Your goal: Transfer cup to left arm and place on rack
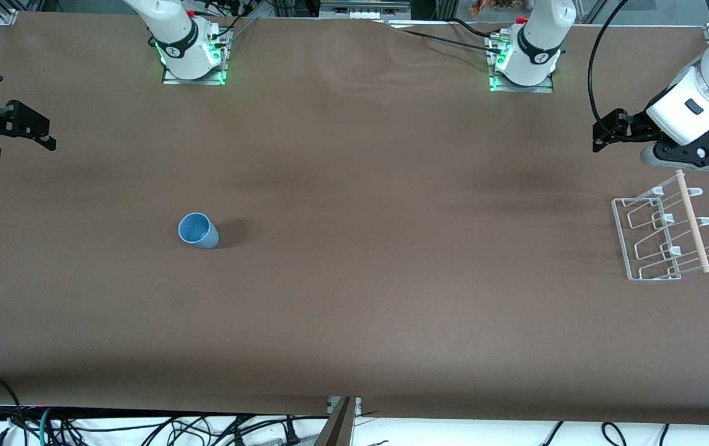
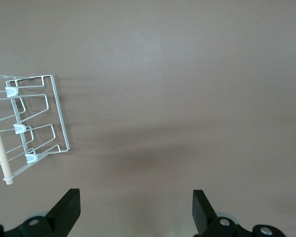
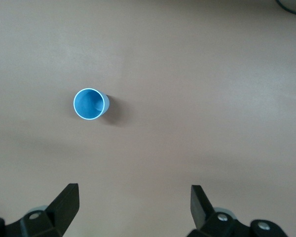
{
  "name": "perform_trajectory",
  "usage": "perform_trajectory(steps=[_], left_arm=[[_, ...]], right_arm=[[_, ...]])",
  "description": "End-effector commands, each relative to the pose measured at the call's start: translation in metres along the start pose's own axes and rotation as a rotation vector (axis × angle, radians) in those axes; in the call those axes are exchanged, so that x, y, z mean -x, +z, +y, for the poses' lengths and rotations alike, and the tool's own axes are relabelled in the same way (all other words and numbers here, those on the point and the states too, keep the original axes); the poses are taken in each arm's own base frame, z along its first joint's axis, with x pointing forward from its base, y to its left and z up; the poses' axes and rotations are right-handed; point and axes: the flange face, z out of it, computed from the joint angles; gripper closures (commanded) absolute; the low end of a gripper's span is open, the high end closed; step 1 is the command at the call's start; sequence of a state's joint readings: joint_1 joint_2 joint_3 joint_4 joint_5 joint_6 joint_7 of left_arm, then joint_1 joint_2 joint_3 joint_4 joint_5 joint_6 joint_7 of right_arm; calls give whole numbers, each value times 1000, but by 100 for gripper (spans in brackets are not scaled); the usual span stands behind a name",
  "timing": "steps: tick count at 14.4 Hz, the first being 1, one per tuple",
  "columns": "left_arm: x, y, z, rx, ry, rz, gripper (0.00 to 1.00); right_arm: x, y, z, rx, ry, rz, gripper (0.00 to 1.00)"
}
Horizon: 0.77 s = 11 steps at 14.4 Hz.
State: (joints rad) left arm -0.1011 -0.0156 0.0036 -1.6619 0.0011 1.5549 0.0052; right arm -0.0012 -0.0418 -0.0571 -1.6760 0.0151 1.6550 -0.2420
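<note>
The light blue cup [image 1: 198, 230] stands upright on the brown table, mouth up, toward the right arm's end; the right wrist view looks down into the cup [image 3: 91, 104]. My right gripper [image 1: 23, 145] hovers open and empty over the table's edge at that end, well apart from the cup, its tips [image 3: 134, 190] over bare table. The white wire rack [image 1: 664, 234] with its wooden dowel sits at the left arm's end. My left gripper [image 1: 603, 136] hangs open and empty high above the table beside the rack [image 2: 37, 123], its tips [image 2: 135, 195] over bare table.
The two arm bases [image 1: 193, 52] [image 1: 525, 59] stand along the table's back edge. Cables lie off the table's front edge [image 1: 144, 427]. Brown table surface [image 1: 391, 248] stretches between cup and rack.
</note>
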Motion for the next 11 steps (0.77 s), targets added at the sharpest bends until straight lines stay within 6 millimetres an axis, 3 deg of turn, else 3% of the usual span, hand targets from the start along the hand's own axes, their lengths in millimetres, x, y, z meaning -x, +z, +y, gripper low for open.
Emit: perform_trajectory(steps=[1,7,11], left_arm=[[-2,-7,0,4,19,-4,0],[-3,-6,1,3,20,-2,0],[-3,-6,1,2,22,-2,0]], right_arm=[[-1,1,0,24,-21,-19,0],[-9,0,3,18,26,-19,0],[-14,5,-19,18,21,-38,0]])
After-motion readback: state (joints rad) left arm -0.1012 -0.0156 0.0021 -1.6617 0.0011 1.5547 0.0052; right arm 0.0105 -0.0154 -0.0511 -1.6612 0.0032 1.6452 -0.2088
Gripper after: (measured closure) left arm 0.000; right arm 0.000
